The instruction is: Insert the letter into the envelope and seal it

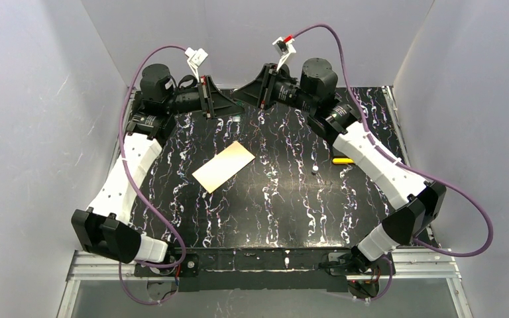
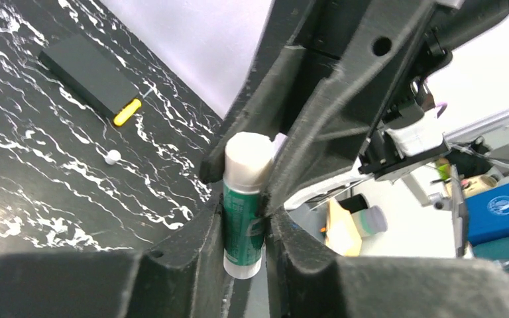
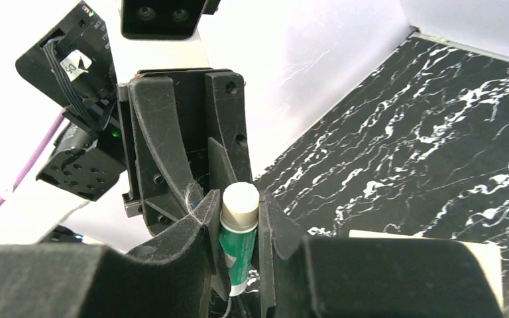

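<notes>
A green-labelled glue stick (image 2: 244, 218); on the black marbled bench (image 1: 272, 199), a small white bead (image 1: 315, 169) lies near a black block (image 2: 89, 76) and a yellow-handled screwdriver.

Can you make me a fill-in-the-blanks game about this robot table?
The left gripper and right gripper both pinch the glue stick, whose label is ____. The envelope lies flat on the table, which is ____ with white veins. The screwdriver by the black block has a ____ handle. Missing words: green, black, yellow.
</notes>
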`<state>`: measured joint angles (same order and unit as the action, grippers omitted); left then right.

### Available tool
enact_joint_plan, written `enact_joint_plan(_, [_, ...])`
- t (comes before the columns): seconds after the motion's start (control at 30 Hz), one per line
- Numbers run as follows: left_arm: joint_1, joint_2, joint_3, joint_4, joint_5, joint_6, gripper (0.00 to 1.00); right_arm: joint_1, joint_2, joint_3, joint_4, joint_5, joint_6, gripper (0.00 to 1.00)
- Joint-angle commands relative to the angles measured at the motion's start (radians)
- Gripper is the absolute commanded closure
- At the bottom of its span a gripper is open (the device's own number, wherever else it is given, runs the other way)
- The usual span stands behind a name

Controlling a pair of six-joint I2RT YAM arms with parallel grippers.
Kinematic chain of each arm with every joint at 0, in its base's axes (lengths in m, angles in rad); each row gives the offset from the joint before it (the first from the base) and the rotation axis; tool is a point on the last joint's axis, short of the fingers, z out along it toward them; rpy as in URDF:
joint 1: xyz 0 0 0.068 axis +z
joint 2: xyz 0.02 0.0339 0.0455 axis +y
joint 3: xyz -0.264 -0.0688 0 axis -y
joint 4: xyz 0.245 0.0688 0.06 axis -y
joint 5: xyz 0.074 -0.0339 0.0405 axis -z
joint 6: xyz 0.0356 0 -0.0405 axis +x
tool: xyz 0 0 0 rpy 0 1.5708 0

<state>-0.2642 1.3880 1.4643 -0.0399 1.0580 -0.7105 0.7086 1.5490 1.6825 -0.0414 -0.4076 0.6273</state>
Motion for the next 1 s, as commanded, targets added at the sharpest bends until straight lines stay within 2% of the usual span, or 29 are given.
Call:
enact_joint_plan(0.0, [-0.001, -0.041, -0.005, 0.028, 0.001, -0.028, 0.95, -0.002, 0.002, -0.006, 0.142, -0.053, 0.058, 0.99])
enact_joint_plan(0.03, [0.000, -0.042, -0.004, 0.025, -0.009, -0.025, 1.00, -0.002, 0.002, -0.007, 0.137, -0.049, 0.056, 0.99])
enact_joint_plan(0.07, [-0.001, -0.042, -0.005, 0.021, -0.022, -0.020, 1.00, -0.003, -0.001, -0.010, 0.137, -0.039, 0.058, 0.97])
enact_joint_plan(0.1, [-0.001, -0.043, -0.007, 0.017, -0.034, -0.013, 1.00, -0.003, -0.008, -0.018, 0.139, -0.020, 0.064, 0.83])
enact_joint_plan(0.17, [-0.001, -0.049, -0.017, 0.006, -0.068, 0.006, 1.00, -0.004, -0.033, -0.050, 0.165, 0.041, 0.088, 0.44])
enact_joint_plan(0.2, [0.000, -0.053, -0.021, -0.001, -0.090, 0.016, 1.00, -0.004, -0.051, -0.077, 0.196, 0.075, 0.117, 0.28])
enact_joint_plan(0.27, [-0.001, -0.065, -0.031, -0.012, -0.136, 0.037, 1.00, -0.007, -0.097, -0.139, 0.266, 0.141, 0.165, 0.10])
enact_joint_plan(0.3, [-0.001, -0.070, -0.039, -0.006, -0.158, 0.043, 1.00, -0.010, -0.115, -0.168, 0.291, 0.171, 0.189, 0.06])
enact_joint_plan(0.37, [-0.001, -0.080, -0.053, 0.022, -0.199, 0.048, 1.00, -0.012, -0.155, -0.231, 0.348, 0.221, 0.226, 0.02])
enact_joint_plan(0.47, [-0.001, -0.091, -0.069, 0.107, -0.259, 0.030, 1.00, -0.012, -0.218, -0.373, 0.474, 0.303, 0.300, 0.01])
enact_joint_plan(0.63, [-0.006, -0.102, -0.012, 0.124, -0.401, -0.001, 1.00, -0.012, -0.261, -0.542, 0.672, 0.365, 0.491, 0.02])
enact_joint_plan(0.7, [-0.007, -0.099, 0.018, 0.122, -0.443, -0.041, 1.00, -0.013, -0.234, -0.547, 0.718, 0.329, 0.589, 0.07])
enact_joint_plan(0.87, [-0.007, -0.070, 0.083, 0.118, -0.509, -0.198, 1.00, -0.007, -0.091, -0.522, 0.971, 0.270, 0.867, 0.16])
enact_joint_plan(0.97, [-0.009, -0.065, 0.068, 0.192, -0.531, -0.288, 1.00, 0.000, -0.022, -0.470, 1.041, 0.274, 0.917, 0.24])
